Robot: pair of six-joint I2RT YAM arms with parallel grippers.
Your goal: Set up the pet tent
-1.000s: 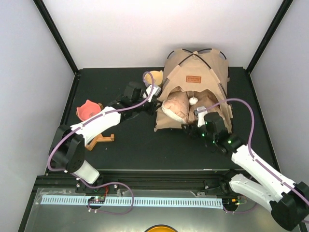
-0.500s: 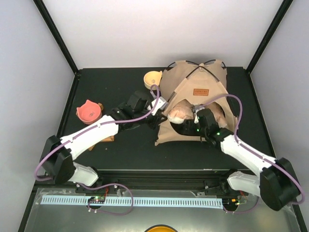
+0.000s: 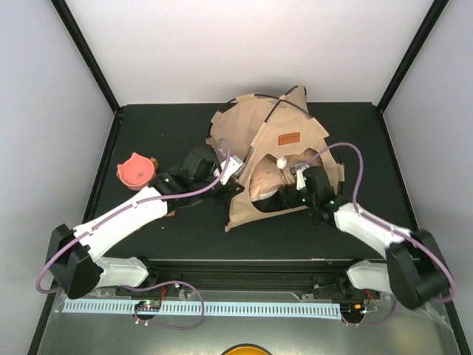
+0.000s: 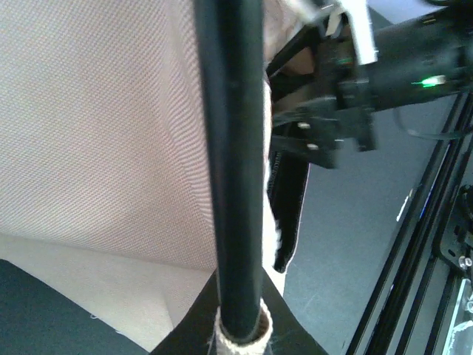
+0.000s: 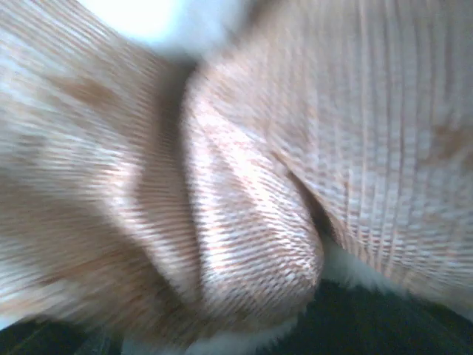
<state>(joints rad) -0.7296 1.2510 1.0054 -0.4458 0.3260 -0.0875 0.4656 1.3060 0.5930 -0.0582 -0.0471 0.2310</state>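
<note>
- Tent (image 3: 303, 126), upright but tilted, between both grippers.
- Pillow (image 3: 263, 180) just ahead of right gripper (image 3: 290, 196), seemingly being pushed inside; grip state unclear.
- Pole (image 4: 229, 163) against left gripper (image 3: 235, 186), probably for steadying; grip state unclear.
- Ball (image 3: 281, 160) hanging above right gripper.

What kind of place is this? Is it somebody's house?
Probably not a house. It looks like a robot test booth in a lab: the robot's left arm and right arm at a black table, shut in by plain white walls and black frame bars.

right pincer (image 3: 292, 194) buried in tent (image 3: 275, 148), pillow (image 5: 251, 222) blurred
</note>
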